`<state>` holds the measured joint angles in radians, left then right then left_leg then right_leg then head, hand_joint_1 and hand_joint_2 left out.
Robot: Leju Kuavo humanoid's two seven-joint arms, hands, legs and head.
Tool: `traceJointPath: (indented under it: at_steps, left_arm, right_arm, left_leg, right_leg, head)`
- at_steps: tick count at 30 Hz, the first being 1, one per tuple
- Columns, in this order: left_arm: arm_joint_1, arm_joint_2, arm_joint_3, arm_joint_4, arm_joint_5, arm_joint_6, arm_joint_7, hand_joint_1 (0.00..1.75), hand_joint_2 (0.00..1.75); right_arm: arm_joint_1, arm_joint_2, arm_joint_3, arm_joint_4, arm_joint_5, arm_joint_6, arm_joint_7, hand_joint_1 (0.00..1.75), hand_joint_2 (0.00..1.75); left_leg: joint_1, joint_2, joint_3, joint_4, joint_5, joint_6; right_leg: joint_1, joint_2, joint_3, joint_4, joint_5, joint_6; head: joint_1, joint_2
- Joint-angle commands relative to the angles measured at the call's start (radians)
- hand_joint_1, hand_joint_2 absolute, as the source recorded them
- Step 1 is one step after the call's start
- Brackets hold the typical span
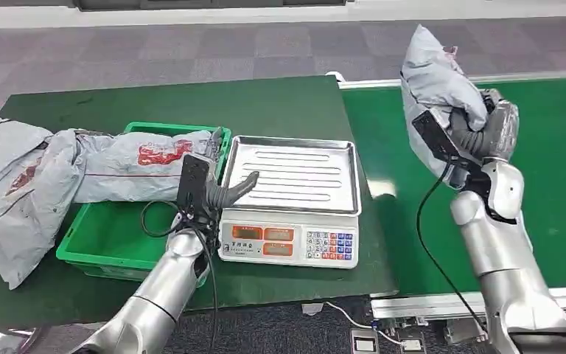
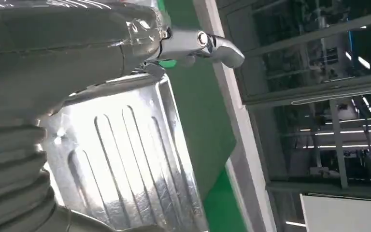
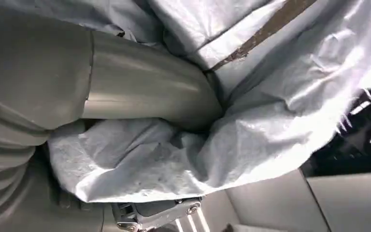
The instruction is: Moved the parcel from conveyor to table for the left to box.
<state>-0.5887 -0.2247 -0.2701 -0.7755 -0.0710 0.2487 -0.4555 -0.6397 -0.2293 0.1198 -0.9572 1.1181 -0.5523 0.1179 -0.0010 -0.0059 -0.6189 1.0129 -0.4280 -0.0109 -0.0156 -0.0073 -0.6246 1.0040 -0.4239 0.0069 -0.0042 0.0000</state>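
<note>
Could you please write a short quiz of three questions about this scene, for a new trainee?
1. True or false: the right hand holds a grey parcel lifted above the conveyor.
2. What stands between the green crate and the conveyor? A) a scale B) a printer C) a lamp
3. Fill in: the left hand is near the scale and holds ____.

Key: 1 true; 2 A; 3 nothing.

nothing you can actually read here, red print on the grey bags [image 1: 163,153] too blurry, scale [image 1: 289,243] displays and keypad too small to make out
</note>
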Motion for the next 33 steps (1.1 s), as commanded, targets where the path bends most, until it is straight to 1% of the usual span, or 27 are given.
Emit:
traceJointPath:
  at_steps: [1,2,3,4,5,7,9,12,13,14,15,16,18,19,21,22,23,24,25,26,27,28,29,31,32,33]
  left_arm:
    - [-0.083,0.001,-0.039,0.111,0.016,-0.014,0.000,0.00,1.75]
    - [-0.086,0.000,-0.041,0.115,0.019,-0.014,-0.002,0.00,1.75]
    - [-0.086,0.000,-0.041,0.115,0.019,-0.014,-0.002,0.00,1.75]
    - [-0.086,0.000,-0.041,0.115,0.019,-0.014,-0.002,0.00,1.75]
    - [-0.086,0.000,-0.041,0.115,0.019,-0.014,-0.002,0.00,1.75]
    - [-0.086,0.000,-0.042,0.116,0.020,-0.014,-0.003,0.00,1.75]
    - [-0.087,0.001,-0.044,0.118,0.023,-0.014,-0.006,0.00,1.75]
    - [-0.088,0.002,-0.046,0.118,0.024,-0.016,-0.007,0.00,1.75]
    - [-0.088,0.001,-0.049,0.119,0.024,-0.017,-0.008,0.00,1.75]
    - [-0.091,-0.001,-0.054,0.122,0.026,-0.023,-0.009,0.00,1.75]
    - [-0.094,-0.005,-0.059,0.126,0.027,-0.023,-0.010,0.00,1.75]
    - [-0.099,-0.008,-0.060,0.130,0.031,-0.027,-0.009,0.00,1.75]
    - [-0.115,-0.016,-0.072,0.140,0.025,-0.024,-0.006,0.00,1.75]
    - [-0.119,-0.017,-0.074,0.142,0.026,-0.021,-0.003,0.00,1.75]
    - [-0.127,-0.014,-0.079,0.142,0.026,-0.016,0.003,0.00,1.75]
    - [-0.130,-0.012,-0.078,0.141,0.030,-0.012,0.006,0.00,1.75]
    - [-0.134,-0.010,-0.077,0.139,0.034,-0.013,0.010,0.00,1.75]
    - [-0.136,-0.006,-0.081,0.137,0.034,-0.013,0.013,0.00,1.75]
    - [-0.136,-0.003,-0.086,0.135,0.033,-0.014,0.015,0.00,1.75]
    - [-0.138,-0.001,-0.094,0.137,0.035,-0.020,0.019,0.00,1.75]
    - [-0.139,-0.002,-0.099,0.139,0.037,-0.020,0.021,0.00,1.75]
    - [-0.140,-0.005,-0.105,0.144,0.037,-0.022,0.023,0.00,1.75]
    - [-0.141,-0.009,-0.109,0.147,0.035,-0.018,0.025,0.00,1.75]
    - [-0.135,-0.014,-0.113,0.146,0.035,-0.009,0.025,0.00,1.75]
    - [-0.134,-0.014,-0.114,0.146,0.035,-0.008,0.025,0.00,1.75]
    - [-0.134,-0.014,-0.114,0.146,0.035,-0.008,0.025,0.00,1.75]
  right_arm:
    - [-0.154,0.061,0.187,0.028,0.015,0.094,-0.009,1.75,1.75]
    - [-0.173,0.082,0.227,0.053,0.030,0.124,0.001,1.75,1.75]
    - [-0.173,0.082,0.227,0.053,0.030,0.124,0.001,1.75,1.75]
    - [-0.173,0.082,0.227,0.053,0.030,0.124,0.001,1.75,1.75]
    - [-0.173,0.082,0.227,0.053,0.030,0.124,0.001,1.75,1.75]
    - [-0.172,0.091,0.233,0.058,0.036,0.122,0.012,1.75,1.75]
    - [-0.176,0.080,0.247,0.065,0.029,0.117,0.019,1.75,1.75]
    - [-0.178,0.079,0.254,0.067,0.018,0.128,0.010,1.75,1.75]
    - [-0.178,0.087,0.267,0.071,0.020,0.137,0.008,1.75,1.75]
    - [-0.184,0.098,0.304,0.084,0.028,0.164,-0.004,1.75,1.75]
    - [-0.186,0.124,0.337,0.101,0.045,0.173,0.006,1.75,1.75]
    - [-0.187,0.149,0.372,0.124,0.066,0.214,0.010,1.75,1.75]
    - [-0.135,0.235,0.440,0.155,0.102,0.210,0.054,1.75,1.75]
    - [-0.117,0.252,0.461,0.159,0.111,0.213,0.065,1.75,1.75]
    - [-0.078,0.266,0.506,0.147,0.132,0.239,0.097,1.75,1.75]
    - [-0.076,0.268,0.517,0.146,0.132,0.257,0.102,1.75,1.75]
    - [-0.077,0.272,0.526,0.151,0.129,0.282,0.106,1.75,1.75]
    - [-0.076,0.281,0.525,0.168,0.092,0.356,0.092,1.75,1.75]
    - [-0.072,0.286,0.521,0.175,0.056,0.405,0.078,1.75,1.75]
    - [-0.071,0.283,0.523,0.198,-0.007,0.523,0.066,1.75,1.75]
    - [-0.071,0.277,0.542,0.232,-0.048,0.572,0.048,1.75,1.75]
    - [-0.072,0.270,0.567,0.271,-0.067,0.614,0.050,1.75,1.75]
    - [-0.074,0.267,0.599,0.313,-0.073,0.625,0.040,1.75,1.75]
    - [-0.065,0.276,0.611,0.370,-0.105,0.600,0.025,1.75,1.75]
    - [-0.061,0.277,0.612,0.374,-0.107,0.595,0.023,1.75,1.75]
    - [-0.061,0.277,0.612,0.374,-0.107,0.595,0.023,1.75,1.75]
  left_leg:
    - [0.000,0.005,0.001,0.001,-0.001,0.000]
    - [0.000,0.008,0.003,0.000,-0.002,-0.001]
    - [0.000,0.006,0.002,0.000,-0.001,-0.001]
    - [0.000,0.010,0.004,0.000,-0.002,-0.001]
    - [0.000,0.007,0.002,0.000,-0.001,-0.001]
    - [0.000,0.007,0.004,-0.001,-0.001,-0.001]
    - [0.000,0.003,0.002,0.000,0.000,-0.001]
    - [0.001,0.002,0.002,0.000,0.000,-0.001]
    - [0.001,0.004,0.003,0.000,-0.001,-0.001]
    - [0.001,0.003,0.002,0.000,-0.001,-0.001]
    - [0.001,0.003,0.002,0.000,0.000,-0.001]
    - [0.001,0.006,0.004,0.000,-0.001,-0.001]
    - [0.002,0.005,0.003,-0.001,-0.001,-0.001]
    - [0.002,0.008,0.006,-0.002,-0.001,-0.002]
    - [0.002,0.007,0.004,-0.001,-0.001,-0.002]
    - [0.002,0.007,0.006,-0.003,-0.001,-0.002]
    - [0.002,0.005,0.004,-0.002,0.000,-0.002]
    - [0.002,0.004,0.002,-0.001,0.000,-0.002]
    - [0.003,0.005,0.004,-0.001,-0.001,-0.002]
    - [0.002,0.004,0.002,-0.001,0.000,-0.002]
    - [0.003,0.005,0.005,-0.002,-0.001,-0.002]
    - [0.003,0.003,0.004,-0.002,0.000,-0.002]
    - [0.003,0.002,0.006,-0.003,0.000,-0.002]
    - [0.003,0.002,0.003,-0.002,0.000,-0.001]
    - [0.004,0.002,0.005,-0.002,0.000,-0.001]
    - [0.003,0.001,0.003,-0.002,0.000,-0.001]
  right_leg:
    - [0.000,0.005,-0.001,0.001,0.001,-0.001]
    - [0.000,0.008,0.000,0.001,0.001,-0.001]
    - [0.000,0.006,0.000,0.001,0.001,-0.001]
    - [0.000,0.010,0.001,0.000,0.001,-0.001]
    - [0.000,0.007,0.000,0.000,0.001,-0.001]
    - [0.000,0.007,0.001,0.000,0.000,-0.002]
    - [0.000,0.004,0.000,0.001,0.000,-0.001]
    - [0.001,0.002,0.000,0.000,0.000,-0.001]
    - [0.001,0.004,0.002,0.000,0.000,-0.001]
    - [0.001,0.003,0.001,0.000,0.000,-0.001]
    - [0.001,0.003,0.001,0.000,0.000,-0.001]
    - [0.001,0.006,0.002,-0.001,0.000,-0.001]
    - [0.002,0.006,0.002,-0.001,0.001,-0.001]
    - [0.002,0.008,0.004,-0.002,0.001,-0.002]
    - [0.003,0.007,0.002,-0.002,0.001,-0.002]
    - [0.003,0.008,0.004,-0.003,0.000,-0.002]
    - [0.002,0.006,0.002,-0.002,0.000,-0.002]
    - [0.002,0.005,0.000,-0.001,0.000,-0.002]
    - [0.003,0.005,0.002,-0.001,0.000,-0.002]
    - [0.002,0.005,0.000,0.000,0.000,-0.002]
    - [0.003,0.006,0.003,-0.001,-0.001,-0.002]
    - [0.003,0.003,0.003,-0.001,-0.001,-0.002]
    - [0.003,0.003,0.005,-0.003,-0.001,-0.002]
    - [0.003,0.003,0.003,-0.002,-0.001,-0.001]
    - [0.003,0.003,0.005,-0.003,-0.001,-0.001]
    - [0.002,0.002,0.003,-0.002,-0.001,-0.001]
  head:
    - [0.000,0.000]
    - [0.000,0.000]
    - [0.000,0.000]
    - [0.000,0.000]
    - [0.000,0.000]
    - [0.000,0.000]
    - [0.000,0.000]
    - [0.000,0.000]
    - [0.000,0.000]
    - [0.000,0.000]
    - [0.000,0.000]
    - [0.000,0.000]
    - [0.000,0.000]
    - [0.000,0.000]
    - [0.000,0.000]
    - [0.000,0.000]
    - [0.000,0.000]
    - [0.000,0.000]
    - [0.000,0.000]
    - [0.000,0.000]
    - [0.000,0.000]
    - [0.000,0.000]
    - [0.000,0.000]
    - [0.000,0.000]
    - [0.000,0.000]
    - [0.000,0.000]
